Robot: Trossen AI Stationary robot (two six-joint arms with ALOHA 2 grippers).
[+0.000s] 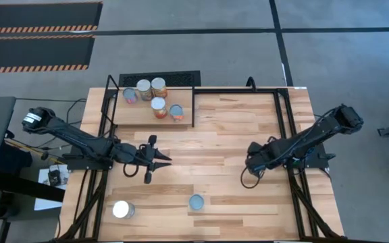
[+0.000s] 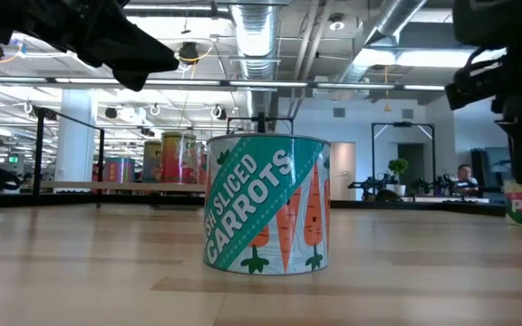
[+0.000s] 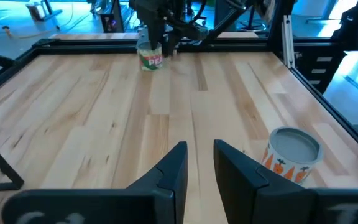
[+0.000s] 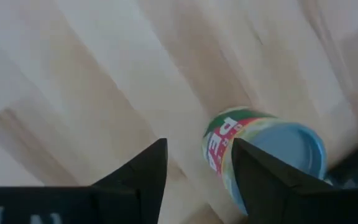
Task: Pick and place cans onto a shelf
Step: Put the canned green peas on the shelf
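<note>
Near the table's (image 1: 215,135) right edge, the right gripper (image 4: 197,168) is seen spread, apparently beside the peas can (image 4: 263,152). Five cans (image 1: 152,96) are ranged on the shelf (image 1: 123,113).

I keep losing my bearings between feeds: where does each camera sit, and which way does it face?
High: above the table, straight down; both arms, left gripper, right gripper, small light-wood shelf.
Low: tabletop height, level across at the teal sliced-carrots can; arms enter from above.
Left wrist: faces across the table past its own dark fingers toward the right arm.
Right wrist: looks down past its own fingers at the green-and-red peas can.
Shared: low and left wrist views both show both those cans.
</note>
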